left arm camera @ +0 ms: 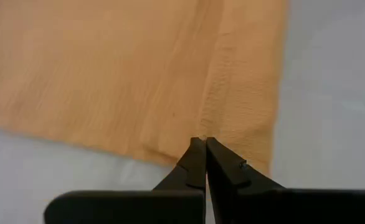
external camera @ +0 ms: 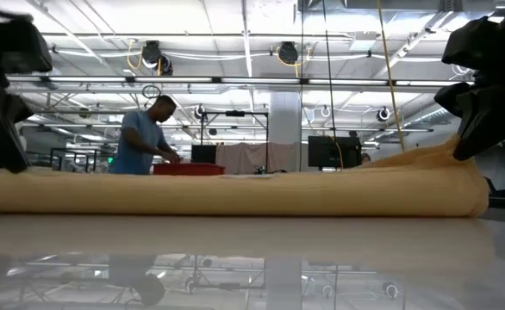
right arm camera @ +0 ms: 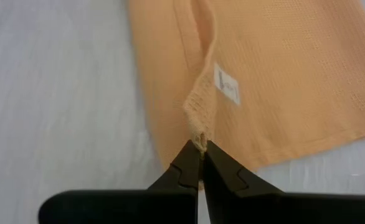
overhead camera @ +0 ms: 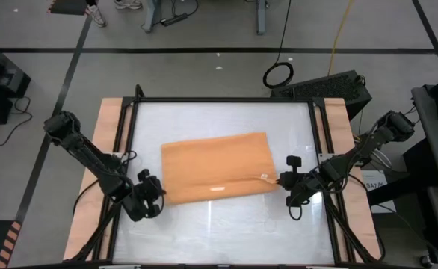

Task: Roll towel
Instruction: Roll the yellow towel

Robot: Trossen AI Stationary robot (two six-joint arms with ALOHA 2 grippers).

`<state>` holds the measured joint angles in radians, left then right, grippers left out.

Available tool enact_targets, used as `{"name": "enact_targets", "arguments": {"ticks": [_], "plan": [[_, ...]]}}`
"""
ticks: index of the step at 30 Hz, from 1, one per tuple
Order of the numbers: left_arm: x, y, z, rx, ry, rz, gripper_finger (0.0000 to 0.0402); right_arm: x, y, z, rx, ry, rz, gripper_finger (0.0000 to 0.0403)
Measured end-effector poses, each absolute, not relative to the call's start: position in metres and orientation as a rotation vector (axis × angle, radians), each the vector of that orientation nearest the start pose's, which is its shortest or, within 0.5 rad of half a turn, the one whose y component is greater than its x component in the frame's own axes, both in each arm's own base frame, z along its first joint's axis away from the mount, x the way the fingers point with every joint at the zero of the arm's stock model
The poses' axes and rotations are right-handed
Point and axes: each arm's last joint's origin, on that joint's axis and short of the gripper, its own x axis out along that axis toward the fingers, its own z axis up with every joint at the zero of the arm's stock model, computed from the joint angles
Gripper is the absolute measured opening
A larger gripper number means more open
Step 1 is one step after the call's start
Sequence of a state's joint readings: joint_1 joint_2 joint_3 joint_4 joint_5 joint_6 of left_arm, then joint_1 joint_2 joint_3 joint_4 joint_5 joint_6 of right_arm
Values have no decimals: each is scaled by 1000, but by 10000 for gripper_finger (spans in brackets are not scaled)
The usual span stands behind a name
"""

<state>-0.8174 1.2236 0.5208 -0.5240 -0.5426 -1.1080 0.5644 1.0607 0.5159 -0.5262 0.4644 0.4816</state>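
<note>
White tabletop (overhead camera: 219,224) surrounds towel (overhead camera: 215,168), right edge seemingly claw-pinched.

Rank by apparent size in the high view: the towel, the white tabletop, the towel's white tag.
1. White tabletop, largest.
2. Towel, covering only a part of the tabletop.
3. White tag, a tiny speck at the towel's edge near the right gripper.

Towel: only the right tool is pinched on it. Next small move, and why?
Probably open the left tool and take hold of the near left corner, while the right tool keeps its hold. Only the right tool is shut on the towel, which lies mostly flat, roll barely started.
</note>
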Motion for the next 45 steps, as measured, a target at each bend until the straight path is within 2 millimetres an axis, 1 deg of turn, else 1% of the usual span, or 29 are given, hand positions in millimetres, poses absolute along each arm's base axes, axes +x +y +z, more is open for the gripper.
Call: {"name": "enact_targets", "arguments": {"ticks": [8,12,15,19,25,27,29,31,36,38,41,45], "plan": [[141,-109,134,-260,910,388,2,159,87,178,-38,901,-66,0],[143,-102,124,-269,905,432,17,160,89,178,-18,914,-16,0],[145,-99,120,-262,919,454,32,160,90,178,-9,919,-8,0],[145,-98,121,-250,915,466,54,160,90,178,7,920,-14,0],[150,-100,133,-170,893,457,83,160,90,178,14,920,-17,0],[153,-101,135,-138,892,437,99,160,90,178,13,920,-17,0],[154,-98,135,-110,915,429,126,160,90,178,13,920,-17,0],[156,-95,135,-86,938,418,164,160,90,178,13,920,-17,0],[163,-84,135,-35,975,409,280,160,90,178,12,921,-17,0],[165,-80,134,-33,1033,361,307,160,90,178,12,921,-17,0],[168,-74,135,-44,1098,286,312,160,90,178,12,921,-17,0],[170,-67,144,-42,1117,189,285,160,90,178,12,921,-17,0]]}}
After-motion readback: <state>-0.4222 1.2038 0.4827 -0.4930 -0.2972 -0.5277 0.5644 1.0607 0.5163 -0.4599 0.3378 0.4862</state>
